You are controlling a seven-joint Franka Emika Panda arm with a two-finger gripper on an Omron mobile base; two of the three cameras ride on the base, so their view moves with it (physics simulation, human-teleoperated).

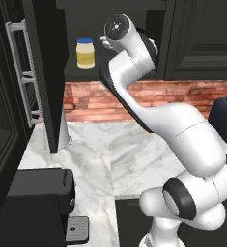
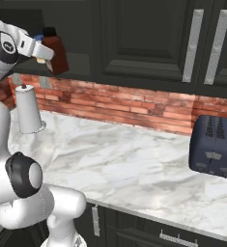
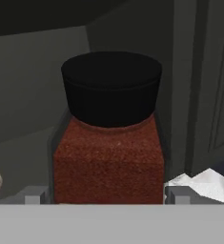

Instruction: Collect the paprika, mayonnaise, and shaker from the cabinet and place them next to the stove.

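Now my jaws straddle the paprika (image 3: 108, 162) in the cabinet (image 2: 134, 38).
Nearest, a finger (image 3: 35, 195) sits either side of the bottle; I cannot tell if they grip it. Beyond, the mayonnaise (image 1: 85, 52) stands left on the shelf.

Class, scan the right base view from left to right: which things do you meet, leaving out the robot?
Paper towel roll → paprika → cabinet handles → toaster.
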